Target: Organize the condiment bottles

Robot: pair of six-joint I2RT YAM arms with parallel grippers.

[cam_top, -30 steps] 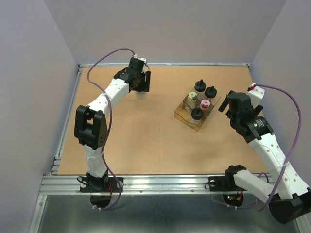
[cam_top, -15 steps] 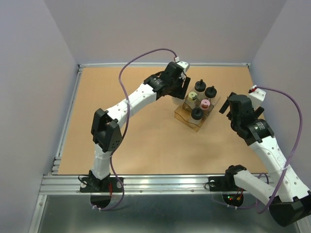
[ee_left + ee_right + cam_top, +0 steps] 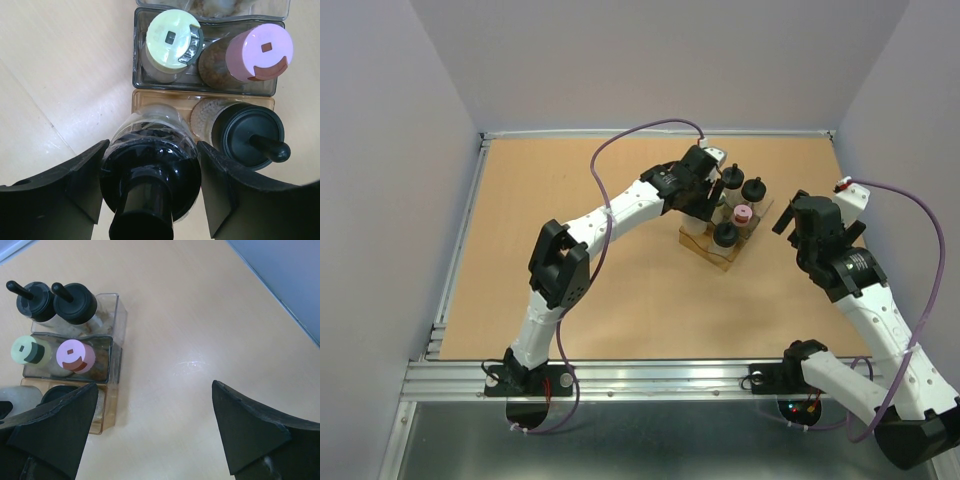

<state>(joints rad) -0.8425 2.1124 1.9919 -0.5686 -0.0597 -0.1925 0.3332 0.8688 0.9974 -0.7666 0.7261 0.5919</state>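
Note:
My left gripper [image 3: 152, 148] is shut on a black-capped bottle [image 3: 150, 175] and holds it upright over the left slot of the amber box [image 3: 150, 95]. Beside it in that box stands another black-capped bottle [image 3: 252, 137]. Behind, a dark tinted box holds the yellow-green-capped bottle [image 3: 172, 37] and the pink-capped bottle [image 3: 260, 50]. In the top view my left gripper [image 3: 705, 195] covers the far-left part of the boxes [image 3: 698, 243]. Two more black-capped bottles [image 3: 34, 300] [image 3: 75, 302] stand in the clear far box. My right gripper [image 3: 154, 386] is open and empty, right of the boxes.
The three boxes sit side by side as one block right of the table's middle. My right arm [image 3: 840, 265] hangs to their right, near the right wall. The left arm's purple cable [image 3: 640, 135] loops above the table's far half.
My left arm has swung from the table's far left across to the boxes, ending over the amber box. My right arm has barely moved.

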